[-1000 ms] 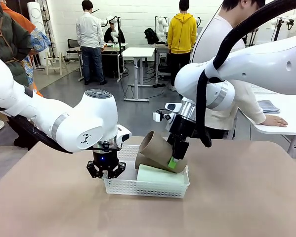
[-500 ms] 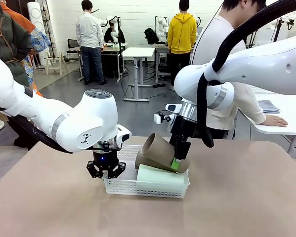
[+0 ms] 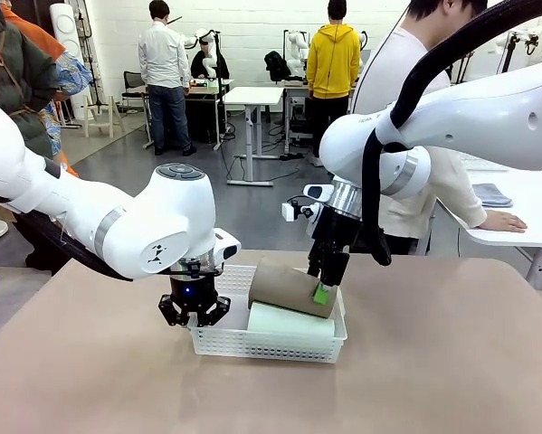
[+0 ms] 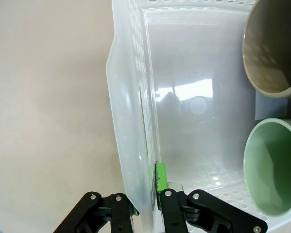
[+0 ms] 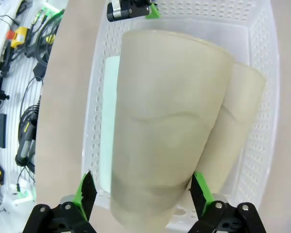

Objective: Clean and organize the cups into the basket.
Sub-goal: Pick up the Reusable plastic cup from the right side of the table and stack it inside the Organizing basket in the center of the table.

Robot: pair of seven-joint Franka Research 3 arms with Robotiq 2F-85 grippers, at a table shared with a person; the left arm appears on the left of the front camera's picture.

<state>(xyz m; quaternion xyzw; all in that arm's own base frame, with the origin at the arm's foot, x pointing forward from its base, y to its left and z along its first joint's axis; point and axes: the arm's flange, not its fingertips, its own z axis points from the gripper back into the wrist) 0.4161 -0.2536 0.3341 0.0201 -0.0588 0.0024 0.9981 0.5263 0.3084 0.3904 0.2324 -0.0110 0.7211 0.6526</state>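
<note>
Basket (image 3: pixel 252 344) sits mid-table (image 3: pixel 433 380); every place below is given against it.

Left pincer (image 4: pixel 146 206) is clamped shut on the basket's side wall, one green pad inside, one outside. Keep that hold firm and level so the basket does not skid while the other arm works.

Right pincer (image 5: pixel 141 191) stands wide over the basket's far right end, its pads (image 5: pixel 86 190) spread either side of the top brown cup (image 5: pixel 164 145) and gripping nothing. That cup lies on its side inside the basket, across the others. Lift straight up, pads well off the cup wall, so you do not drag or roll it out. Judged: the release looks done, the withdrawal is what remains.

Count, from the right wrist view:
- brown cups: two, the second (image 5: pixel 242 126) lying beneath and beside the top one
- mint green cup (image 5: pixel 109 121): one, inside the basket, along its near wall
- baskets: one
</note>
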